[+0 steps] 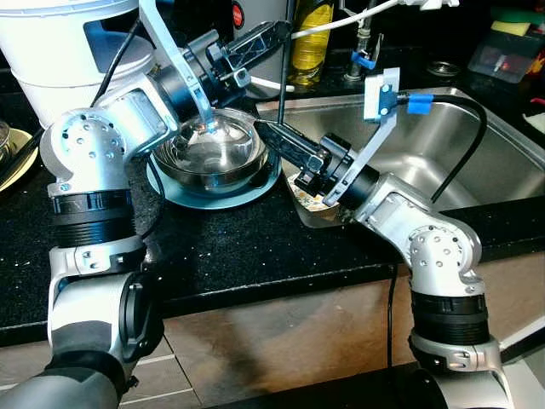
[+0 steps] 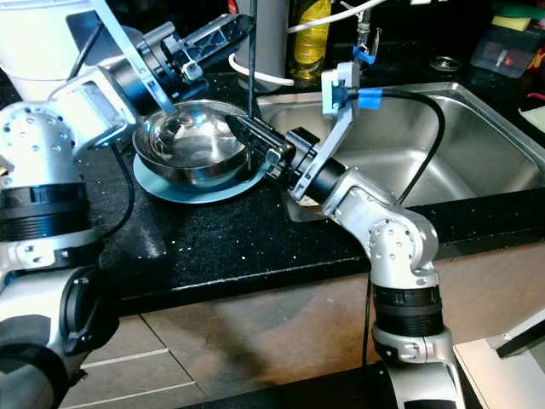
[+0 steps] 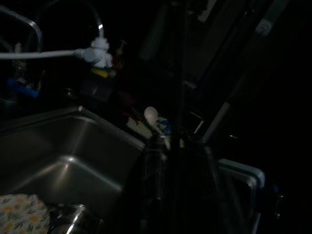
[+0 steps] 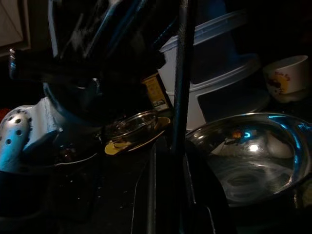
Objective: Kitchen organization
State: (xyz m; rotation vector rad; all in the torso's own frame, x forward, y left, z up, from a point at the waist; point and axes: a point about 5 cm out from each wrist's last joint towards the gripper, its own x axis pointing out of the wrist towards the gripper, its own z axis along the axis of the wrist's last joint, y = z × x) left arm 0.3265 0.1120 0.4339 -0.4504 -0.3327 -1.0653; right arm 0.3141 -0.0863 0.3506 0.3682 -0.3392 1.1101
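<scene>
Left gripper (image 1: 255, 43), upper centre, fingers nearly together, holding nothing. Steel bowl (image 1: 213, 152) sits on blue plate (image 1: 213, 196) on the counter (image 1: 230, 247). Right gripper (image 1: 277, 136) clamps a thin black rod (image 1: 282, 60) beside the bowl rim. Right wrist view adds stacked white containers (image 4: 229, 73).

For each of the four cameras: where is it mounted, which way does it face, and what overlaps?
Left eye, right eye: head, facing down at black counter; both silver arms show.
Left wrist: on left arm, dark, facing steel sink.
Right wrist: on right arm, facing shiny steel bowl; black fingers show.
Shared: the bowl on round teal plate, with right claw at its rim.
</scene>
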